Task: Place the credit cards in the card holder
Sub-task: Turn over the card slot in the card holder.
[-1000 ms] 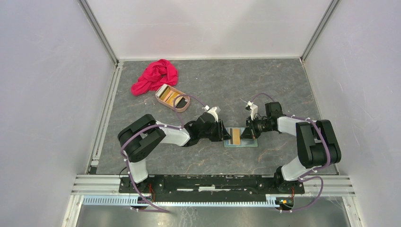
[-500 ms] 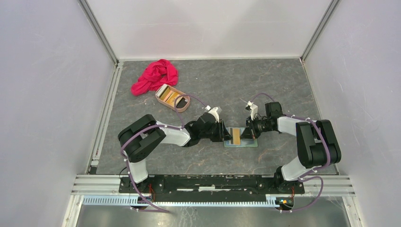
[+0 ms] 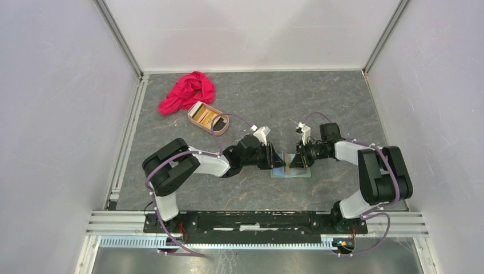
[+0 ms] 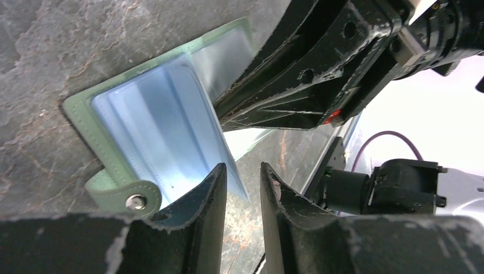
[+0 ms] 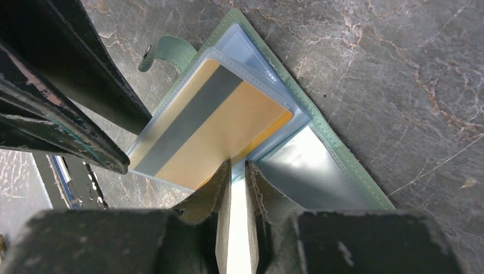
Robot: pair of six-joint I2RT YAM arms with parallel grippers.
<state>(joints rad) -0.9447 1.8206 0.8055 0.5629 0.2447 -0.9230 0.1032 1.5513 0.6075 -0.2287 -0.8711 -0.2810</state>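
Note:
The sage-green card holder (image 3: 301, 172) lies open on the table between my two arms, its pale blue sleeves up (image 4: 154, 125). An orange-gold credit card (image 5: 228, 114) with a grey stripe sits inside a clear sleeve that tilts up off the holder (image 3: 287, 163). My right gripper (image 5: 238, 165) is at that card's near edge, its jaws a narrow slit apart with light showing between them. My left gripper (image 4: 243, 170) stands open over the holder's edge by the snap button (image 4: 135, 201), with a raised sleeve's corner just beyond its gap. More cards lie in the tray.
A pinkish-tan oval tray (image 3: 224, 129) holding cards stands behind the left arm, and a red cloth (image 3: 187, 91) lies beyond it. The two grippers (image 3: 276, 160) (image 3: 295, 161) face each other closely over the holder. White walls enclose the table.
The sleeve with the orange card has tipped up from lying flat. My left gripper has shifted slightly right towards it. My right jaws have parted a little.

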